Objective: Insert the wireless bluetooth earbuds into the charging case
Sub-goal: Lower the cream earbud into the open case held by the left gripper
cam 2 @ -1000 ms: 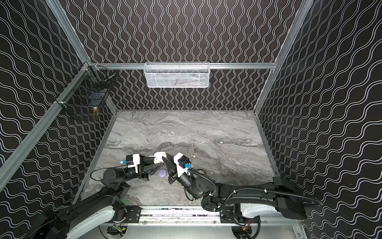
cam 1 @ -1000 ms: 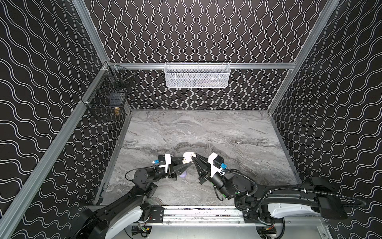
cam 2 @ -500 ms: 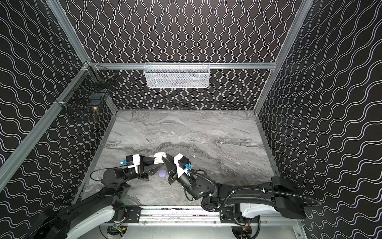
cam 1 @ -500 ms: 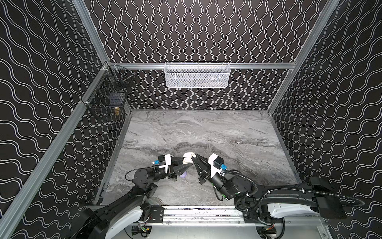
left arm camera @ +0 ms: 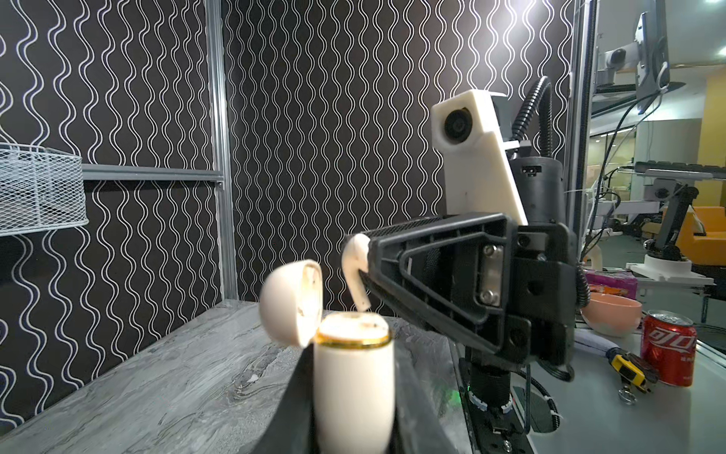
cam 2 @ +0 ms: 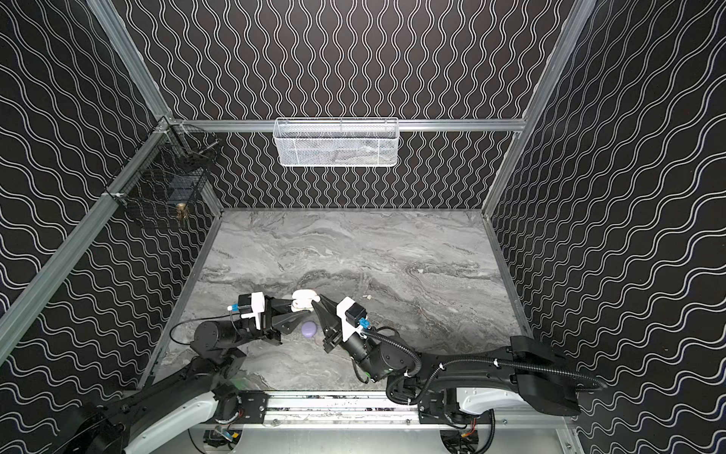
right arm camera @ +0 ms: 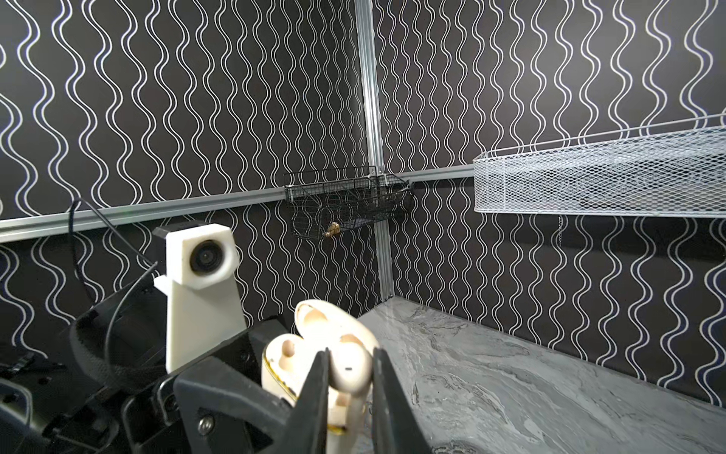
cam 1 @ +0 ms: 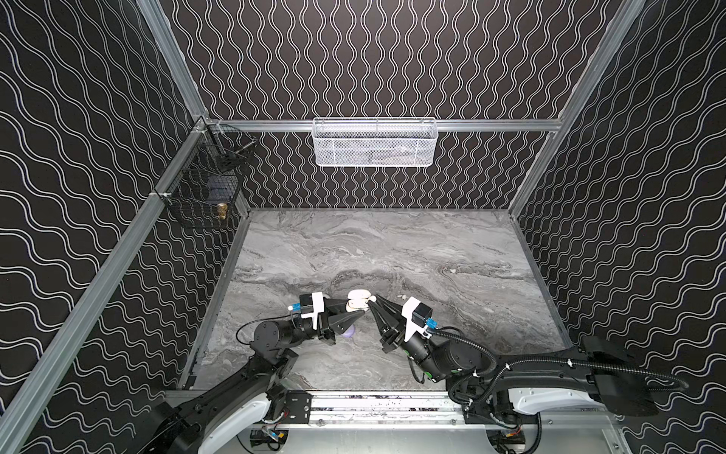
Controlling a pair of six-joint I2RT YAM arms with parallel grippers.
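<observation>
- The left gripper (cam 1: 353, 309) is pinching the cream charging case (left arm camera: 353, 387) by its lower body, with 1 finger pressed against each side, and is holding it upright above the marble tabletop (cam 1: 393, 251).
- The case's hinged lid (left arm camera: 292, 302) is standing open and tilting back, away from the right gripper, leaving the gold-rimmed mouth bare.
- The right gripper (right arm camera: 349, 373) is clamping 1 white earbud (left arm camera: 353, 267) by its rounded head between its 2 narrow fingers.
- The earbud's stem is pointing down, with its tip hanging just above the case's open mouth; I cannot tell whether it is touching the rim.
- In both top views the 2 grippers are meeting tip to tip near the front middle of the tabletop.
- A closed lavender case (cam 2: 308, 329) is lying flat on the tabletop just below the 2 grippers, apart from both.
- A tiny white piece (cam 2: 368, 296) is lying on the marble just beside the right gripper; it is too small to name for certain.
- A white mesh basket (cam 1: 375, 143) is hanging on the back wall, and a black wire basket (cam 1: 204, 188) is hanging on the left wall.
</observation>
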